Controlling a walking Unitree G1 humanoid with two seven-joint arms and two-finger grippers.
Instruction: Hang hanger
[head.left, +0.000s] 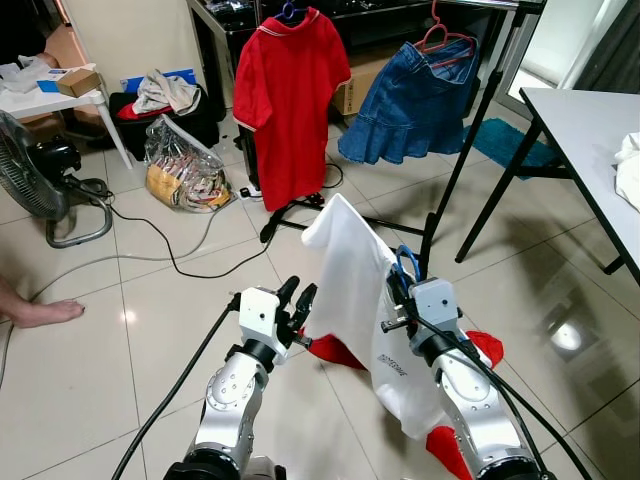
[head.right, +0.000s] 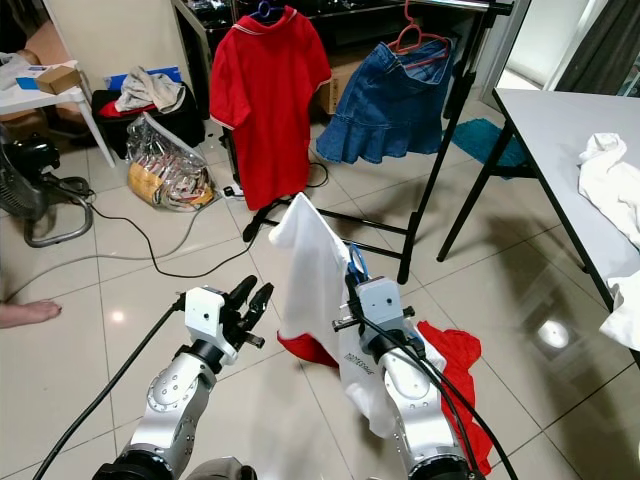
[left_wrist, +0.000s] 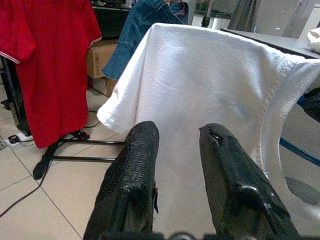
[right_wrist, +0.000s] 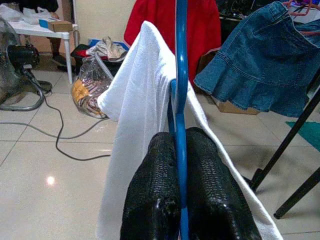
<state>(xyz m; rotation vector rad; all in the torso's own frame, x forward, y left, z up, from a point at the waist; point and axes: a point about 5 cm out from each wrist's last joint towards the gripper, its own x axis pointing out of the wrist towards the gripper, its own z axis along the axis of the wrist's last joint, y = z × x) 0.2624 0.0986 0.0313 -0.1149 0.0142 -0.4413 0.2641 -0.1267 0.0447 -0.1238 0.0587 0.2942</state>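
At lower centre, the right hand (right_wrist: 176, 200) pinches the blue hanger (right_wrist: 180, 75), its long axis near upright, draped with a white shirt (head.left: 350, 290). The left hand (head.left: 298, 303), fingers narrowly parted, hovers beside the shirt.

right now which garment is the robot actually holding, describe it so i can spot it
Start at the black clothes rack at the back, where a red polo shirt and a denim skirt hang. Nearer the robot, above the tiled floor, the right gripper is clamped on a blue hanger. Draped over that hanger is the white t-shirt, the only white garment off the rack and held up.
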